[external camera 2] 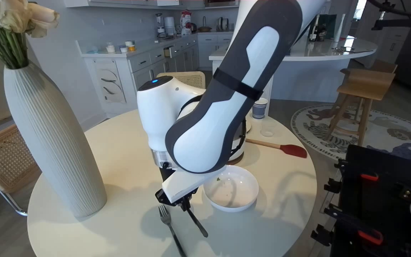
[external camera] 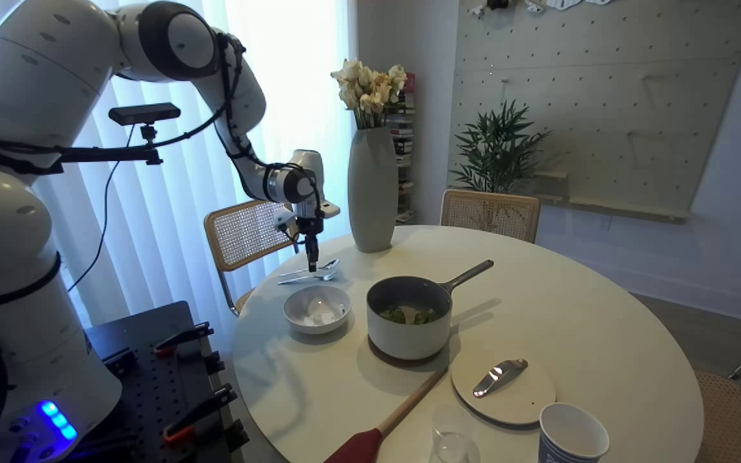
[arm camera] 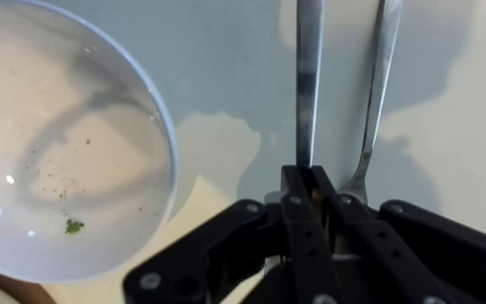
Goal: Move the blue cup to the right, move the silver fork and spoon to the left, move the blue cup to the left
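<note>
Middle step of three seemingly under way; last one looks still to do.

Hand (arm camera: 304,169) pinches what I take for the spoon (arm camera: 309,84) by its handle; can't tell if lifted. Fork (arm camera: 379,84) lies loose just beside on the table (external camera: 589,315). Blue cup (external camera 2: 259,109) stands by the plate (external camera: 518,404), well apart from both; whether its rightward move is done, can't tell.

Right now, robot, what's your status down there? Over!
Pincer shut on the spoon. Fork beside it, ungripped. White bowl close on its other side, maybe in the way.
</note>
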`<state>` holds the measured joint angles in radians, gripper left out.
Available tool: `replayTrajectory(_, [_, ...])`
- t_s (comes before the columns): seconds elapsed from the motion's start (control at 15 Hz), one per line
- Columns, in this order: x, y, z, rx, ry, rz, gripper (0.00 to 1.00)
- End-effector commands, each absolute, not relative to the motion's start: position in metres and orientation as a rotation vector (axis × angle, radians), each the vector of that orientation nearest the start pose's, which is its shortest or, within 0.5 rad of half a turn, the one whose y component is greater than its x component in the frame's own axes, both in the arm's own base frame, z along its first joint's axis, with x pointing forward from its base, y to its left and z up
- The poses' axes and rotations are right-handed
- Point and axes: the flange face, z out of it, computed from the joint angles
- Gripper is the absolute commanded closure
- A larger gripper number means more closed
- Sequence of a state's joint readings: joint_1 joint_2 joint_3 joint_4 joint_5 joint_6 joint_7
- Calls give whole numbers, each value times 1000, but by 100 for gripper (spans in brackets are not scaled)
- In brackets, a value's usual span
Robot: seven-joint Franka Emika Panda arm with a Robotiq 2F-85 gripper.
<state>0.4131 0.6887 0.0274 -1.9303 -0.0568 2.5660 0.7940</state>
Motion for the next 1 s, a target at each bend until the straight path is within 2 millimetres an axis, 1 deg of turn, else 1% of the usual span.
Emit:
replayTrajectory(0.0, [540,257,126,-3142,531,108,98])
replayTrajectory(0.33, [532,252,119,-3150,537,140,98])
replayTrajectory(0.93, [525,242,107,-3142,593,176,98])
